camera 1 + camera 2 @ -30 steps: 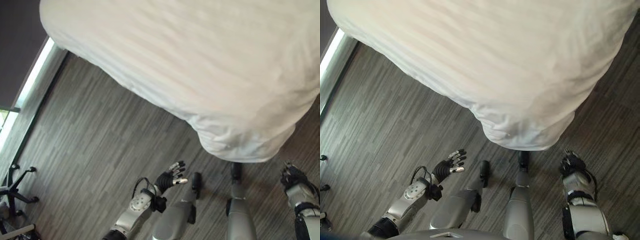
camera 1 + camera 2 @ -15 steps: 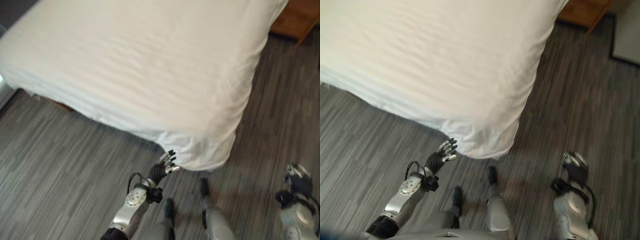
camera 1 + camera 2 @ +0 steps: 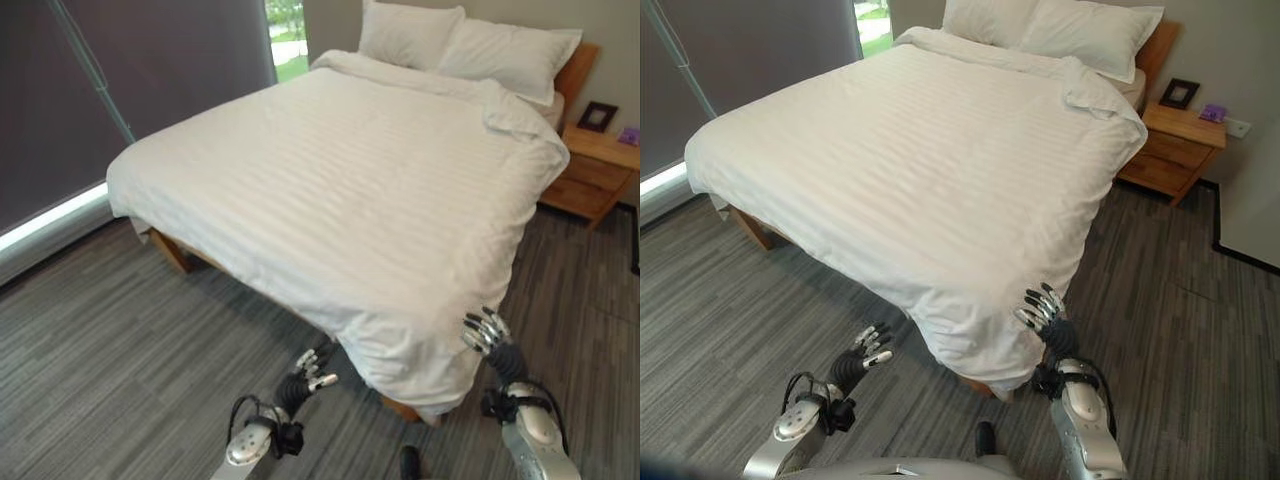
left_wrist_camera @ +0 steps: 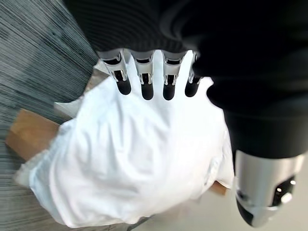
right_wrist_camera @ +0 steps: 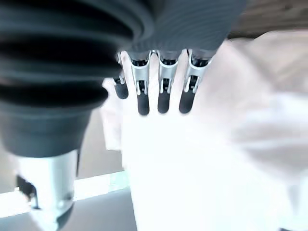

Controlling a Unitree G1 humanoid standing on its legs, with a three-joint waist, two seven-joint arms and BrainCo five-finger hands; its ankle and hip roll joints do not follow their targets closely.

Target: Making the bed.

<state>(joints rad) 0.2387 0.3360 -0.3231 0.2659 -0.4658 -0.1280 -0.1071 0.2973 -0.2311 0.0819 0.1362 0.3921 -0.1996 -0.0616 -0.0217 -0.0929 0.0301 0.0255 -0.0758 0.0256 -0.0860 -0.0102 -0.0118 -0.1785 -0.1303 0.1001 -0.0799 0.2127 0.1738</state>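
Note:
The bed's white striped duvet (image 3: 350, 190) lies spread flat, with two white pillows (image 3: 470, 45) at the far head end. Its nearest foot corner (image 3: 400, 350) hangs bunched toward the floor. My left hand (image 3: 305, 368) hovers open just left of that corner, its fingers (image 4: 147, 79) straight and apart from the cloth. My right hand (image 3: 488, 335) is raised at the corner's right side, open; its fingers (image 5: 161, 86) point at the white cloth. Whether they touch it I cannot tell.
A wooden nightstand (image 3: 600, 165) with a small picture frame (image 3: 597, 115) stands right of the bed. Dark window blinds (image 3: 100, 80) run along the left. The wooden bed frame (image 3: 170, 250) shows under the duvet's left edge. Grey plank floor (image 3: 120, 340) surrounds the bed.
The camera has tilted up, bringing the whole bed into view. My right hand has risen from low by the floor to the duvet corner; the left hand stays beside it.

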